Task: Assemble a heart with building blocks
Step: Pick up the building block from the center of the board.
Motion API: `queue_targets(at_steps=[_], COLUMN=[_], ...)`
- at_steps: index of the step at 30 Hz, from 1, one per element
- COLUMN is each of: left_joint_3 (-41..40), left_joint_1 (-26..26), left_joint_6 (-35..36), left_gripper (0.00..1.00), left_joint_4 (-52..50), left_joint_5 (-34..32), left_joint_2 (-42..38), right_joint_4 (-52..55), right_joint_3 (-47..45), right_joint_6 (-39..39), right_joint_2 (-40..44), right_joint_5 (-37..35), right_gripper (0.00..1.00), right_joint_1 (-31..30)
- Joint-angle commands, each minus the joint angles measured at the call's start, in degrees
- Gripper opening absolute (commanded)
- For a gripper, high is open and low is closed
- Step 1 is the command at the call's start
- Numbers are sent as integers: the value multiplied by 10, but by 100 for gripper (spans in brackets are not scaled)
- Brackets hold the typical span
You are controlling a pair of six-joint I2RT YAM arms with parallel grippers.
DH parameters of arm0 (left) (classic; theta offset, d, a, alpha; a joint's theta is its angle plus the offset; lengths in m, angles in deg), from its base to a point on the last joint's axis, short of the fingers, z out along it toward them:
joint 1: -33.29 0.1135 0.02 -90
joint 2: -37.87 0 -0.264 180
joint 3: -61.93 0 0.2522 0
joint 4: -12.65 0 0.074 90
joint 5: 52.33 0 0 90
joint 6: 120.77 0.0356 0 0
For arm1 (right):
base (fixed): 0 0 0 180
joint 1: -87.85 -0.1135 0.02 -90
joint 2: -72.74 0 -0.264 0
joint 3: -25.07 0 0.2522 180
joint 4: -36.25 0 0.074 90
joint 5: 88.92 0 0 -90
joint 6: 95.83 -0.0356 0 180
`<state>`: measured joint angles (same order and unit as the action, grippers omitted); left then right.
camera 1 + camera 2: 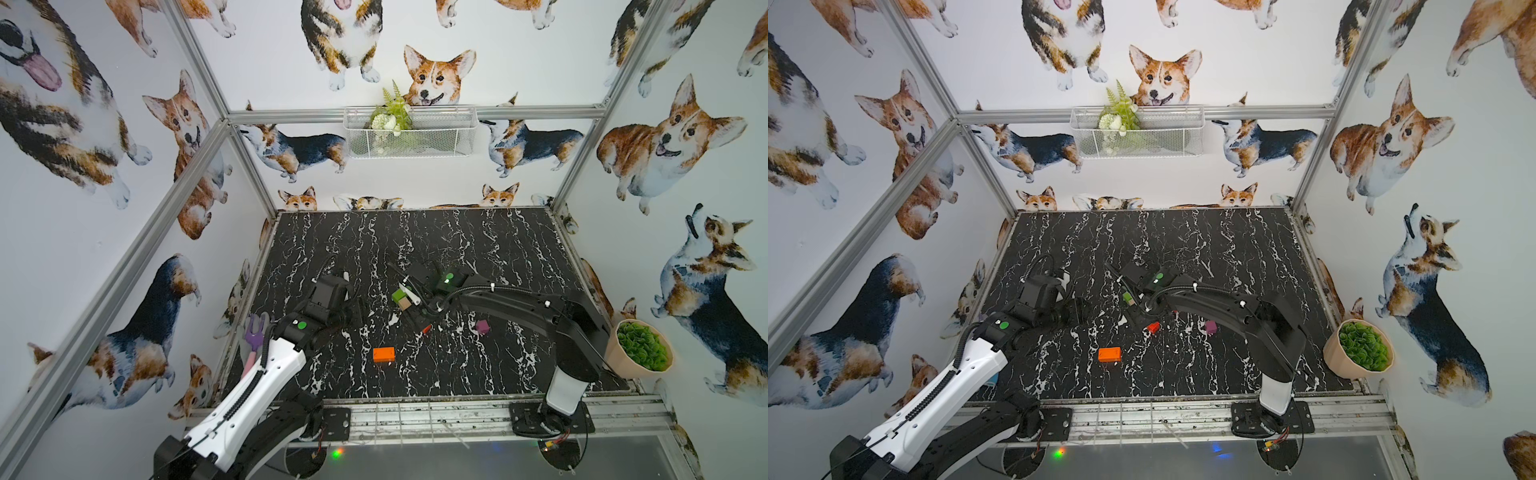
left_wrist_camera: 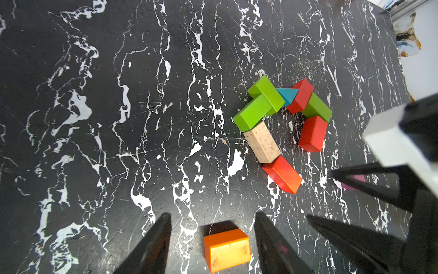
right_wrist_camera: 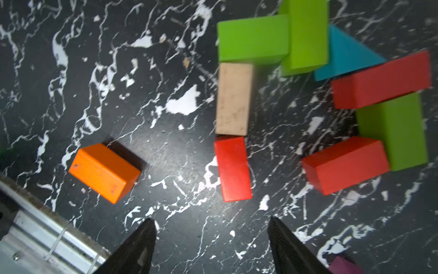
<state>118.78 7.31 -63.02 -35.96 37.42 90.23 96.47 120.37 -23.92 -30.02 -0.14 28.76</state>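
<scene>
The heart stands as an open-bottomed outline of building blocks: two green bars (image 2: 252, 113), a teal triangle (image 2: 288, 95), a red bar (image 2: 301, 95), another green bar (image 2: 317, 108) and a red bar (image 2: 312, 134) on one side, a plain-wood bar (image 2: 262, 142) and a red bar (image 3: 233, 168) on the other. My right gripper (image 3: 212, 219) is open and empty, just short of that last red bar. An orange block (image 1: 383, 354) lies apart nearer the front. My left gripper (image 2: 213, 214) is open, its fingers up and away from the orange block. The purple cube (image 1: 482, 327) sits alone under the right arm.
A potted plant (image 1: 642, 347) stands at the table's right front corner. A purple and pink tool (image 1: 255, 332) lies at the left edge beside the left arm. A metal rail (image 1: 415, 415) runs along the front edge. The right arm hides most of the heart in both top views.
</scene>
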Motion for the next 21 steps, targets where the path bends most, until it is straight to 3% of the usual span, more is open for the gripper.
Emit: queue_targets(at_steps=[1, 5, 8, 16, 19, 21], left_joint_3=[1, -40, -56, -59, -63, -64], left_joint_1=[50, 160, 205, 219, 218, 218], left_joint_6=[-42, -69, -69, -67, -65, -63], left_gripper=[64, 64, 64, 64, 63, 63], left_joint_4=[-52, -36, -34, -26, -22, -23], left_joint_5=[-24, 89, 131, 145, 147, 145], left_joint_2=[-2, -11, -24, -33, -30, -30], right_joint_4=[18, 33, 36, 44, 43, 42], right_joint_3=[29, 81, 110, 150, 163, 168], right_joint_6=[30, 56, 76, 83, 80, 76], right_joint_2=[-49, -117, -150, -204, -220, -227], right_joint_5=[23, 33, 27, -11, 3, 11], right_gripper=[79, 79, 79, 76, 66, 54], right_joint_1=[-46, -87, -113, -120, -121, -121])
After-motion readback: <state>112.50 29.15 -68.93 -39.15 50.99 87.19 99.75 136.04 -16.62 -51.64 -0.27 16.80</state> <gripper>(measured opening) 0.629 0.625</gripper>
